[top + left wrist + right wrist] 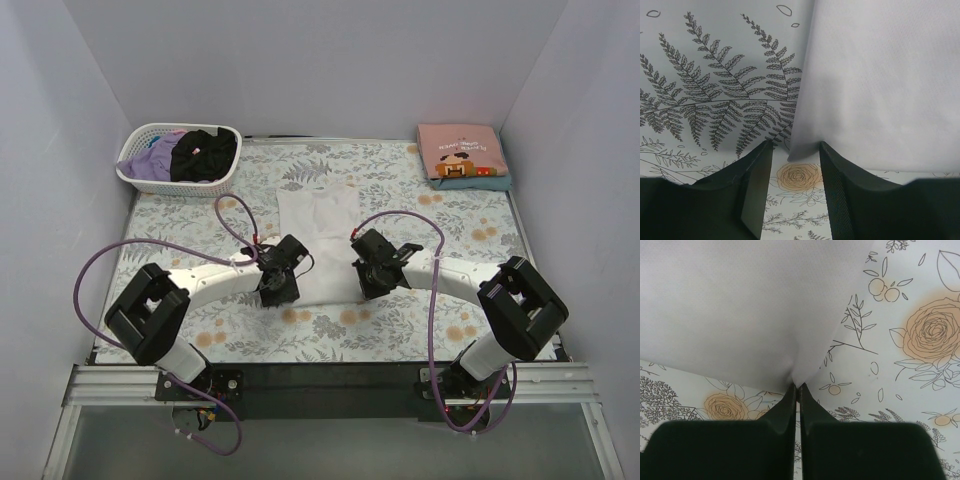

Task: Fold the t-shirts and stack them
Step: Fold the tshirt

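Note:
A white t-shirt (320,235), folded into a long strip, lies in the middle of the floral cloth. My left gripper (277,290) is open at its near left corner; in the left wrist view the gripper (796,150) straddles that corner of the shirt (880,85) without closing. My right gripper (366,283) is shut on the near right corner; in the right wrist view the gripper (797,386) pinches the shirt's (750,305) hem. A folded pink printed t-shirt (460,150) lies on a teal one (497,183) at the back right.
A white slotted basket (135,175) at the back left holds black (205,155) and lavender (155,160) garments. Purple cables loop from both arms over the cloth. White walls close in the table on three sides.

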Controlling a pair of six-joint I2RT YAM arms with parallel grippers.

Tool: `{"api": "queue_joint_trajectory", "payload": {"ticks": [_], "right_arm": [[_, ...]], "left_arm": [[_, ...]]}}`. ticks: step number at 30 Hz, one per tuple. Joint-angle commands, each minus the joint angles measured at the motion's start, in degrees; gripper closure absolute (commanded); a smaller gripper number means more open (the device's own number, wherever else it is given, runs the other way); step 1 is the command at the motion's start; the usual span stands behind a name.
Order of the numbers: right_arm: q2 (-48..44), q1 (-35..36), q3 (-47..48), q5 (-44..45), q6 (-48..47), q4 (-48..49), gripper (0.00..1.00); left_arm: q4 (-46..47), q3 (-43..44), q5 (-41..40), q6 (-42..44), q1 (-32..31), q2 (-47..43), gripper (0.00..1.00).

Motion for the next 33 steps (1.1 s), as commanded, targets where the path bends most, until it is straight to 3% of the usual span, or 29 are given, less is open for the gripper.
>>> {"api": "queue_joint_trajectory", "payload": {"ticks": [1, 4, 7, 11, 16, 18, 22, 27, 31, 33], "right_arm": [[3.27, 0.23, -4.13, 1.12, -0.85, -4.17, 0.99], [3.1, 0.14, -4.13, 1.21, -0.94, -4.17, 0.99], [3.1, 0.23, -4.04, 0.95, -1.03, -4.17, 0.99], [2.83, 0.84, -3.69, 0.6, -1.99, -3.91, 0.99], [-0.93, 3.82, -6.14, -2.3, -0.6, -7.14, 0.99], [-3.31, 5.76, -7.46, -3.71, 0.9, -9.43, 0.99], [-12.97, 15.66, -11.5, -6.08, 7.92, -15.67, 0.99], [-20.97, 25.09, -17.66, -13.2, 17.95, -18.85, 0.99], [-23.61, 26.69, -14.87, -13.13, 17.0, -21.83, 0.99], [-23.8, 25.81, -8.57, -10.31, 13.85, -24.29, 0.99]], "left_arm": [[-0.01, -0.59, 1.28, 0.29, -0.57, 3.8, 0.58], [-0.27, -0.59, 1.98, 0.29, -0.92, 5.13, 0.61], [-0.98, -0.24, 2.07, 0.03, -1.36, 5.92, 0.72], [-1.68, -0.06, 2.42, -0.33, -1.8, 5.32, 1.0], [-6.85, -1.11, 3.12, -2.25, -4.52, 1.1, 1.0], [-10.62, -1.64, 4.62, -4.44, -8.47, -1.62, 1.0], [-18.98, -3.13, 6.46, -13.75, -18.92, -10.83, 1.0], [-23.3, -6.82, 12.6, -25.98, -33.6, -15.25, 1.0], [-22.69, -5.69, 12.01, -26.44, -35.56, -15.87, 1.0], [-24.69, -2.8, 9.04, -23.54, -32.84, -15.78, 1.0]]}}
